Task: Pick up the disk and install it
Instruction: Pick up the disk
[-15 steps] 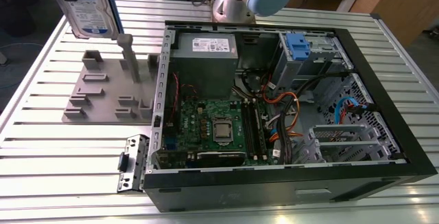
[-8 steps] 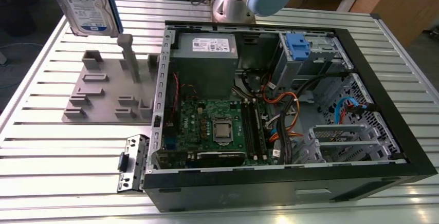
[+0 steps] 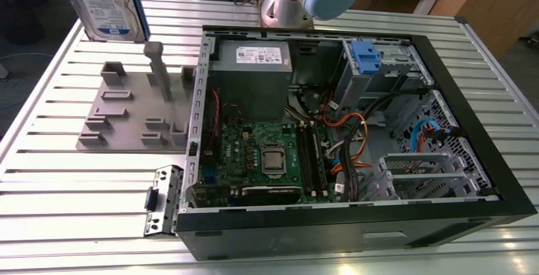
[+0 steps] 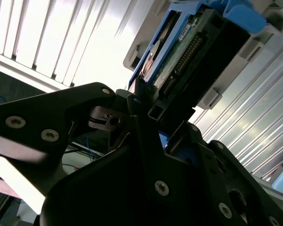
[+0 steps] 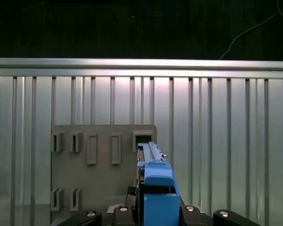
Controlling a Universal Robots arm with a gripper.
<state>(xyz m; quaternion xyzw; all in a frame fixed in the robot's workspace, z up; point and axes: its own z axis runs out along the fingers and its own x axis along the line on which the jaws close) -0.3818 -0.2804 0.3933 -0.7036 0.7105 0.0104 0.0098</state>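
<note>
Slatted metal desk w/ an open PC case, motherboard exposed. At the exterior view's left, a grey slotted holder plate. Over that plate, apart from the case, the blue-framed disk stands on edge, the robot's hand clamped on its frame.
</note>
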